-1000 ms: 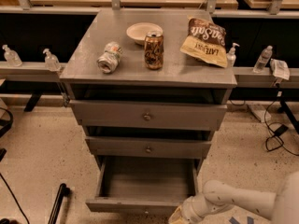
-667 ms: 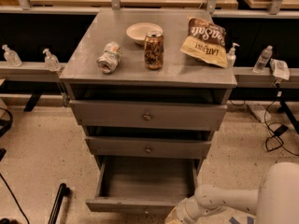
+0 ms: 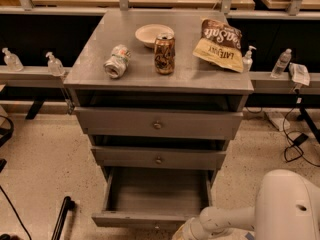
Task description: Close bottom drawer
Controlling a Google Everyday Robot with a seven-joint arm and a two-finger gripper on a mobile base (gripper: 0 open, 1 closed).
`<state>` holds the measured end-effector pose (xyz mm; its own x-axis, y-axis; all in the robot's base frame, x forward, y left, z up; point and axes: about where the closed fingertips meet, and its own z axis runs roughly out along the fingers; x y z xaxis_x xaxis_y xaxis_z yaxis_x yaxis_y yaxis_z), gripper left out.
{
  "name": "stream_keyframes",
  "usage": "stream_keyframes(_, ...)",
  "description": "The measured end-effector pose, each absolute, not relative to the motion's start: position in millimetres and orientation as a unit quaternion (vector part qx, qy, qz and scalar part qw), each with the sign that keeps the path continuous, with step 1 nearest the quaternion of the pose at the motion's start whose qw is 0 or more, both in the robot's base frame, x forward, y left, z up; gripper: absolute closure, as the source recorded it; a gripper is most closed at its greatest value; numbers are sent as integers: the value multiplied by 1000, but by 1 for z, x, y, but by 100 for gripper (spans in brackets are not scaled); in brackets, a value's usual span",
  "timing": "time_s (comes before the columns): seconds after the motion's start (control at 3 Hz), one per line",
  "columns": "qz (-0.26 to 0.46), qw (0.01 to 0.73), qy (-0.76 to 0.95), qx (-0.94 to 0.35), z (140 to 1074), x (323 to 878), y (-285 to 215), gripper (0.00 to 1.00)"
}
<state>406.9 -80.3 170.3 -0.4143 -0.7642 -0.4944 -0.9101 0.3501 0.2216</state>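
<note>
The bottom drawer (image 3: 150,204) of the grey cabinet is pulled far out, its empty inside showing; its front panel (image 3: 135,220) lies at the lower edge of the view. My gripper (image 3: 182,232) is at the bottom edge, just right of the drawer front's middle, right against or in front of the panel. Its fingertips are cut off by the frame edge. My white arm (image 3: 235,216) reaches in from the lower right.
The top drawer (image 3: 157,124) and middle drawer (image 3: 159,159) stick out slightly. On the cabinet top stand a bowl (image 3: 154,34), a can (image 3: 164,54), a crumpled bottle (image 3: 117,61) and a chip bag (image 3: 220,44). A black stand leg (image 3: 62,216) is at lower left.
My arm has swung left along the bottom edge, bringing the gripper slightly closer to the drawer front's middle. The drawer looks the same.
</note>
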Motion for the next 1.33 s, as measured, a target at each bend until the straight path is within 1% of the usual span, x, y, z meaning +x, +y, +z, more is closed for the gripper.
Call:
stream_keyframes(0.67,257,172,807,-503,124,423,-83,100)
stream_keyframes(1.33,262,186,812,-487,117,439,-91,100)
